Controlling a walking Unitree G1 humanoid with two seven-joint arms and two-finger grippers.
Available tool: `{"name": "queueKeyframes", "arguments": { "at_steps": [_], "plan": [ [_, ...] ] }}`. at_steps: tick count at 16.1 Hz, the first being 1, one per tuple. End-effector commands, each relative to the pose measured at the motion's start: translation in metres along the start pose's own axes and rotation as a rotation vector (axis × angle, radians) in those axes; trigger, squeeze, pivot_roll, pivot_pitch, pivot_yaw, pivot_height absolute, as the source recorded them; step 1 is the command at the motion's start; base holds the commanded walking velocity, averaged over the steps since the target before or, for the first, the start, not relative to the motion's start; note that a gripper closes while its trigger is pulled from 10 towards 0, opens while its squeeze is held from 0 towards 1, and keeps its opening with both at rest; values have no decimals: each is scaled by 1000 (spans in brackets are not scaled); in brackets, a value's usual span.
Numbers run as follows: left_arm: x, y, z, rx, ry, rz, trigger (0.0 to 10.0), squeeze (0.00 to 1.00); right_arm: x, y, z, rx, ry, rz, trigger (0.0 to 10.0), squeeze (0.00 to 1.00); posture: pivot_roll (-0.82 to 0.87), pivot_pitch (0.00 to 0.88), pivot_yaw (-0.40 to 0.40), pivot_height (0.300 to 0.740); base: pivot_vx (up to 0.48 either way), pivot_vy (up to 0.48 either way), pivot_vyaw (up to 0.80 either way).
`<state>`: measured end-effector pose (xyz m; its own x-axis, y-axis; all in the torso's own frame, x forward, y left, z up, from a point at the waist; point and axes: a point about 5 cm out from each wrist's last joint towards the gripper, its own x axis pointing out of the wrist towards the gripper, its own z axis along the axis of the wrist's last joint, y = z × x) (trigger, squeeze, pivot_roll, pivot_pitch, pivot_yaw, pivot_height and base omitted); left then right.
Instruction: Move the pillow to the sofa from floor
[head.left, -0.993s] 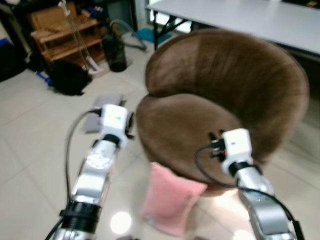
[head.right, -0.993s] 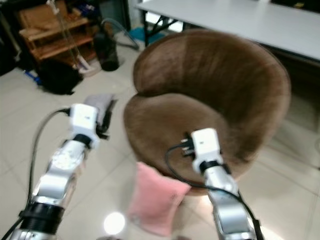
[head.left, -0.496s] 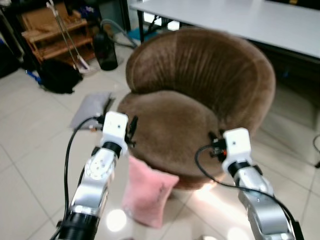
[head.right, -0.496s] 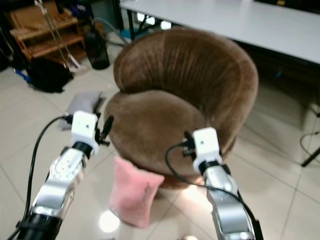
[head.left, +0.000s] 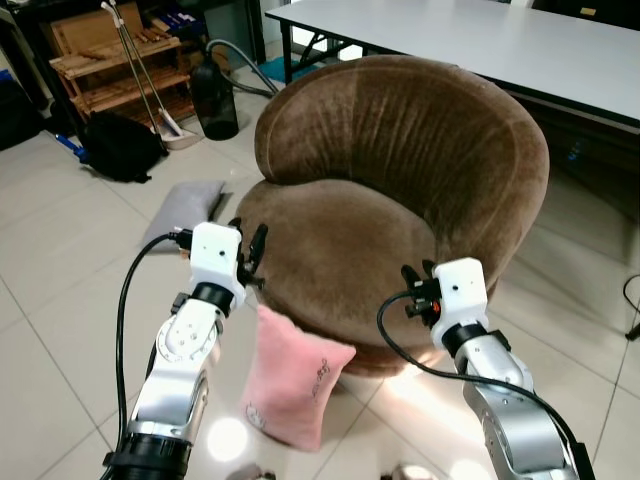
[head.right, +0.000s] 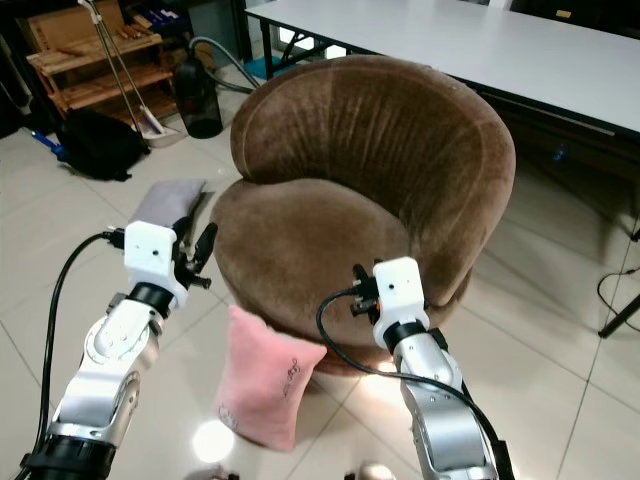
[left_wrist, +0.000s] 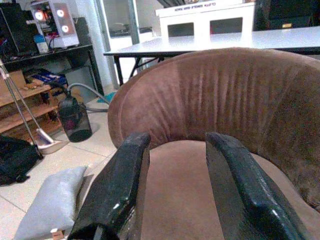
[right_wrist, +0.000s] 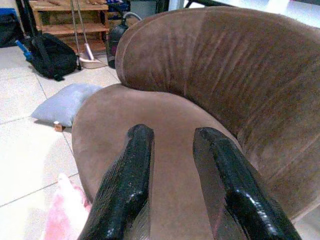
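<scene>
A pink pillow (head.left: 295, 390) stands on the tiled floor, leaning against the front of the round brown sofa chair (head.left: 400, 170). A grey pillow (head.left: 185, 208) lies flat on the floor to the chair's left. My left gripper (head.left: 250, 248) is raised above the pink pillow at the seat's left edge, open and holding nothing (left_wrist: 177, 140). My right gripper (head.left: 412, 288) hovers over the seat's front right, also open and empty (right_wrist: 175, 131). A corner of the pink pillow (right_wrist: 62, 215) shows below the seat in the right wrist view.
A long white table (head.left: 480, 40) stands behind the chair. At the back left are a wooden shelf (head.left: 110, 70), a black bag (head.left: 120, 150) and a dark canister (head.left: 215, 100) with a hose. A cable (head.left: 630, 300) lies on the floor at the right.
The whole picture has shifted and sharpened, so the camera has moved. Both arms stay raised in front of the chair, and the pink pillow still leans against its base.
</scene>
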<state>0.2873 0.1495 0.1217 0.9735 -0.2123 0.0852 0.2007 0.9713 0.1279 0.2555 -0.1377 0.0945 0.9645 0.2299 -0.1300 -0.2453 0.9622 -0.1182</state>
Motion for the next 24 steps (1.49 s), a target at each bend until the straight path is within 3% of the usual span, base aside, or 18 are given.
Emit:
{"name": "queueKeyframes", "arguments": {
  "at_steps": [1,6,9,12,24],
  "plan": [
    [-2,2,1,2,-7,5,10000,0,-1,2,3,7,-6,12,10000,0,-60,34,44,646,0,0,0],
    [-4,2,2,-39,-31,-2,10000,0,0,3,3,-2,-9,21,10000,0,-63,32,40,616,0,0,0],
    [-5,4,3,-33,-38,12,10000,0,0,6,4,-37,-9,46,10000,0,-62,32,36,616,377,0,0],
    [-7,4,2,-44,-34,13,10000,0,0,8,4,-39,-7,44,10000,0,-63,36,35,616,385,0,800],
    [-6,5,1,-29,-21,-3,10000,0,1,3,3,-15,-2,2,10000,0,-60,49,40,616,382,0,0]
  ]
}}
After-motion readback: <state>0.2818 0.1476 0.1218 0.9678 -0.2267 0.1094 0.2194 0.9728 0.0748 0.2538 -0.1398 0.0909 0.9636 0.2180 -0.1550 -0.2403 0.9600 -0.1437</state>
